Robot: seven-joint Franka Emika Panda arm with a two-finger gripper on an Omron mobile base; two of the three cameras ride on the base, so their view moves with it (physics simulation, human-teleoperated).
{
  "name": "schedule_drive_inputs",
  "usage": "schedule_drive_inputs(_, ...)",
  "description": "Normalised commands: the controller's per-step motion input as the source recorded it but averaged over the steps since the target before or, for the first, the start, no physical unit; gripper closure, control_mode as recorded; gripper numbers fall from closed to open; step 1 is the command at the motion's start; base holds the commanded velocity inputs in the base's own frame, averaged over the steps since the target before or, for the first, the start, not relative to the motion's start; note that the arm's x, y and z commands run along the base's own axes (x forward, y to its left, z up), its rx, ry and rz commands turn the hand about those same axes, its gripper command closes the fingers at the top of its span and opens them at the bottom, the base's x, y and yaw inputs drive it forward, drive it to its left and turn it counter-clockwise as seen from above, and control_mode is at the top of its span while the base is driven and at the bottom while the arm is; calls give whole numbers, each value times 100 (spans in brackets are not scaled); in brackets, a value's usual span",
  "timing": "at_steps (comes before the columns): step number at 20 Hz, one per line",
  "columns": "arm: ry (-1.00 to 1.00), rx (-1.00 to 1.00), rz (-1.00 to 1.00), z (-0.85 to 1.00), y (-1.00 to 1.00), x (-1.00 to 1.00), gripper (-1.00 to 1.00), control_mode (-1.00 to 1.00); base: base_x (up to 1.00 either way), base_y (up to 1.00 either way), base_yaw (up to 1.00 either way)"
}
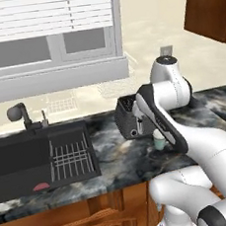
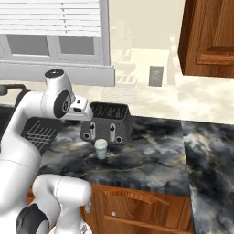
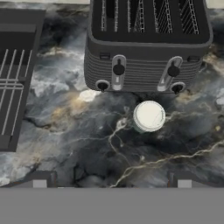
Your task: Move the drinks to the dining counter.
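Cup: a pale green paper cup [image 2: 101, 149] with a white lid stands upright on the black marble counter [image 2: 151, 151], just in front of the dark grey toaster [image 2: 108, 123]; whether the two touch cannot be told.
From above: in the hand view the cup's [image 3: 148, 117] round lid sits at about 3 o'clock from picture centre, with the toaster [image 3: 146, 46] at 12 o'clock beyond it.
Gripper: the gripper [image 3: 112, 183] hangs over the counter with its jaws spread wide, nothing between them; the two dark fingertips [image 3: 40, 180] stand far apart at 6 o'clock in the hand view, well short of the cup.
Sink: a black sink [image 1: 21, 160] with a wire rack [image 1: 70, 157] lies at 9 o'clock from the toaster [image 1: 130, 118] in the left base view.
Arm: the white arm [image 1: 171, 123] partly covers the cup [image 1: 159, 140] there.
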Motion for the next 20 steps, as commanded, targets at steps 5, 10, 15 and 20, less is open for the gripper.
schedule_drive_inputs(5,0,0,0,0,0,0,-100,100,92,-56,5)
schedule_drive_inputs(10,0,0,0,0,0,0,-100,100,84,-100,3)
schedule_drive_inputs(15,0,0,0,0,0,0,-100,100,61,-100,-9)
schedule_drive_inputs(20,0,0,0,0,0,0,-100,100,53,-100,-16)
